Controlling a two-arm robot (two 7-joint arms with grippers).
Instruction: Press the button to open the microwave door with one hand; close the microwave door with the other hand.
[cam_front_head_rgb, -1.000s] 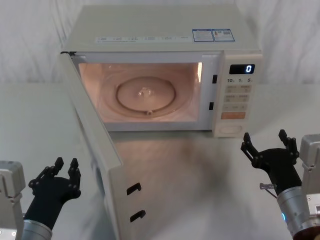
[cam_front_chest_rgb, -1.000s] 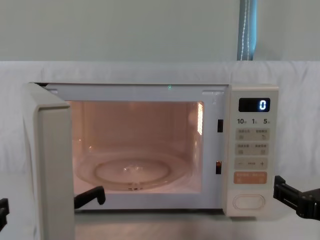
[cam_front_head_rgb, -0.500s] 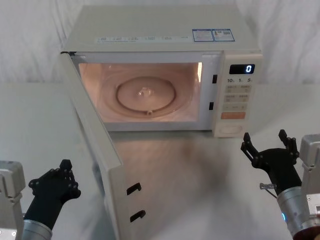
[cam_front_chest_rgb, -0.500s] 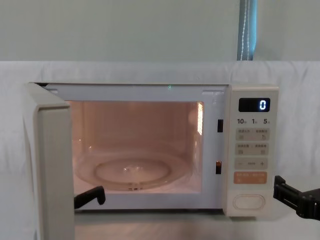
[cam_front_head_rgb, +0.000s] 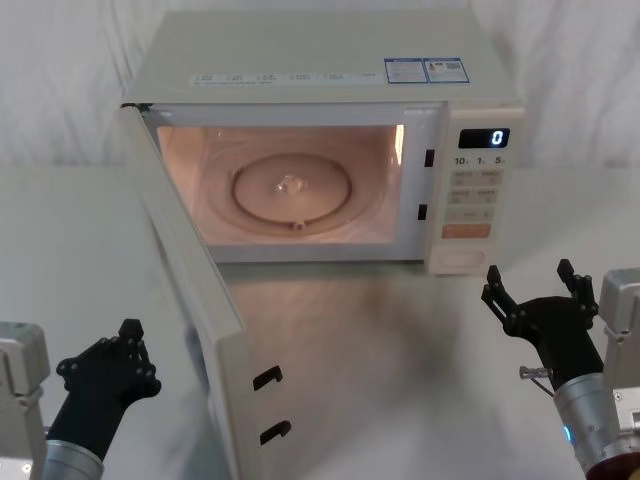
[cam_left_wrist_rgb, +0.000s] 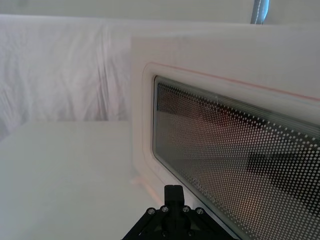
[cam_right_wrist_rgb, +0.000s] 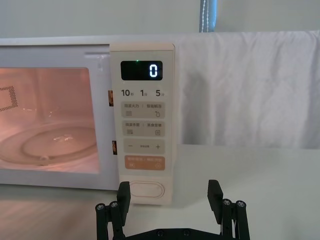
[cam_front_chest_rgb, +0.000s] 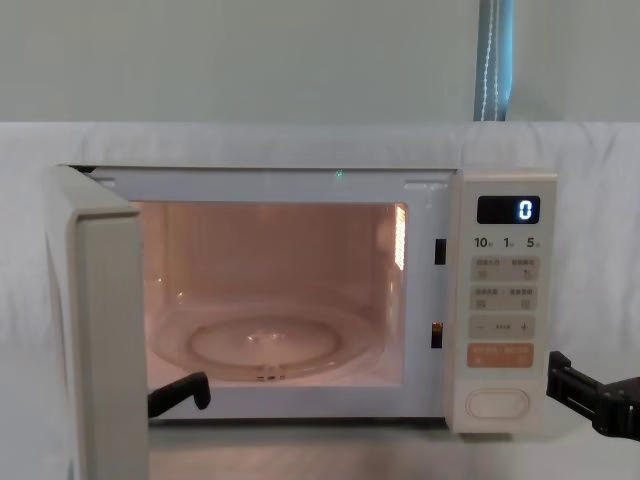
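Now left pincer (cam_front_head_rgb: 128, 335) has closed beside microwave door (cam_front_head_rgb: 190, 300).

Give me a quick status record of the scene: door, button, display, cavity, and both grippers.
microwave door: swung wide open, hinged on the robot's left
button: untouched now, bottom of the control strip
display: blue 0
cavity: lit, glass turntable inside, no load seen
left gripper: jaws shut, low on the door's outer side, facing its window, not seen touching
right gripper: jaws open, hovering before the button, apart from it
table: pale surface under the microwave
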